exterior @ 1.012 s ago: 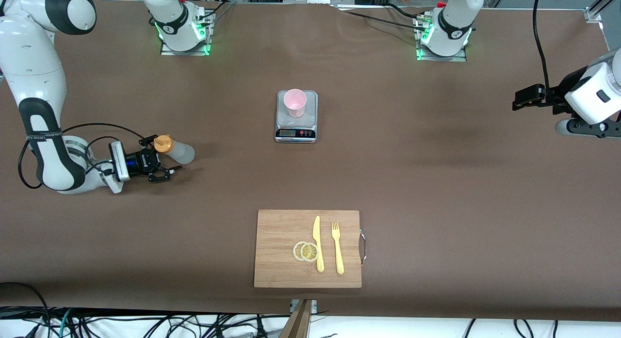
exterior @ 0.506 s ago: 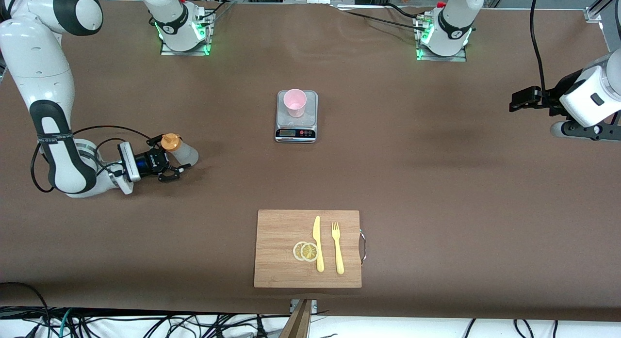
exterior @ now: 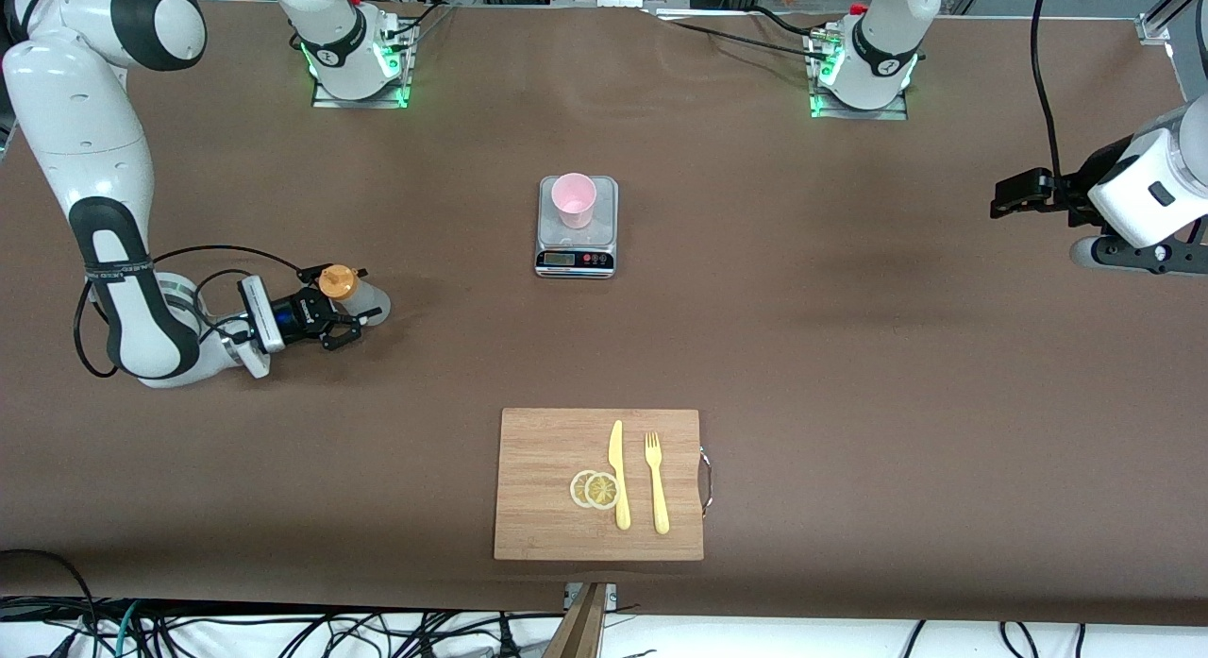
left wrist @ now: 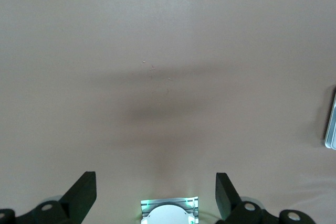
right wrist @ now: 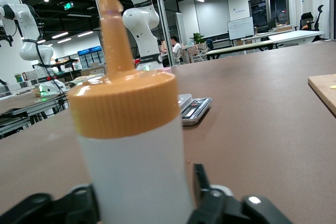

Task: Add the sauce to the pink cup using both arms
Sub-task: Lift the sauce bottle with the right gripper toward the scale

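The squeeze bottle [exterior: 370, 295], whitish with an orange nozzle cap, stands on the table toward the right arm's end. My right gripper [exterior: 351, 305] is low at the table, open, with a finger on each side of the bottle. In the right wrist view the bottle [right wrist: 131, 145] fills the space between the fingers [right wrist: 202, 187], with a small gap beside one. The pink cup [exterior: 573, 199] stands upright on a small kitchen scale [exterior: 577, 254] mid-table, nearer the bases. My left gripper [exterior: 1015, 194] waits up in the air at the left arm's end, open and empty [left wrist: 155, 195].
A wooden cutting board [exterior: 547, 526] lies near the front edge with a yellow knife [exterior: 618, 474], a yellow fork [exterior: 655, 480] and two lemon slices [exterior: 595, 489]. The scale also shows in the right wrist view [right wrist: 195, 109].
My right gripper has slid along the table toward the bottle, so its fingers now straddle it. The left arm shifted slightly, then held still.
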Robot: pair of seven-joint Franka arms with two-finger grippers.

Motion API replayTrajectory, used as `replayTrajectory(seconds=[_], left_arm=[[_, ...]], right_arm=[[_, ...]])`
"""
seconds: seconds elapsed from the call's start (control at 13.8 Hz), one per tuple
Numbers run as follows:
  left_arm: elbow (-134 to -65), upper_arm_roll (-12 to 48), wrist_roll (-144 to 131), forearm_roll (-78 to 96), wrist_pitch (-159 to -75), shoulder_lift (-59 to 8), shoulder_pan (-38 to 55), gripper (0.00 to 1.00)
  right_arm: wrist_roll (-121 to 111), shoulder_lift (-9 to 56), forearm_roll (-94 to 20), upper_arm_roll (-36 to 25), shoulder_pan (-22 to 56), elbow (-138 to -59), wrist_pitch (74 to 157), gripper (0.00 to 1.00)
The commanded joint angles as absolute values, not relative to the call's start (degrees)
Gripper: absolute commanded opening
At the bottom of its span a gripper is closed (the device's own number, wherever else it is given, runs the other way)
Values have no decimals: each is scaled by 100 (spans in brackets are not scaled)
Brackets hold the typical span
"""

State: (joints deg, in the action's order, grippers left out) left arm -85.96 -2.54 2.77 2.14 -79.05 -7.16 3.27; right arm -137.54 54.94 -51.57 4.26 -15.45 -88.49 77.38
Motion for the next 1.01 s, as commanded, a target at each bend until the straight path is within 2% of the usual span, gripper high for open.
replayTrajectory(seconds=[0.0, 0.36, 0.94], left_arm=[[-8464, -202, 413, 105, -7901, -773, 281, 100], [-8464, -202, 413, 105, -7910, -809, 308, 100], [-8429, -202, 413, 114, -7910, -817, 290, 100]], right_arm=[[-13737, 5528, -5089, 422, -1547, -8772, 7690, 0], [-12993, 5213, -4668, 422, -1284, -8536, 7725, 0], [-10418, 4150, -2832, 431, 95, -8060, 8024, 0]])
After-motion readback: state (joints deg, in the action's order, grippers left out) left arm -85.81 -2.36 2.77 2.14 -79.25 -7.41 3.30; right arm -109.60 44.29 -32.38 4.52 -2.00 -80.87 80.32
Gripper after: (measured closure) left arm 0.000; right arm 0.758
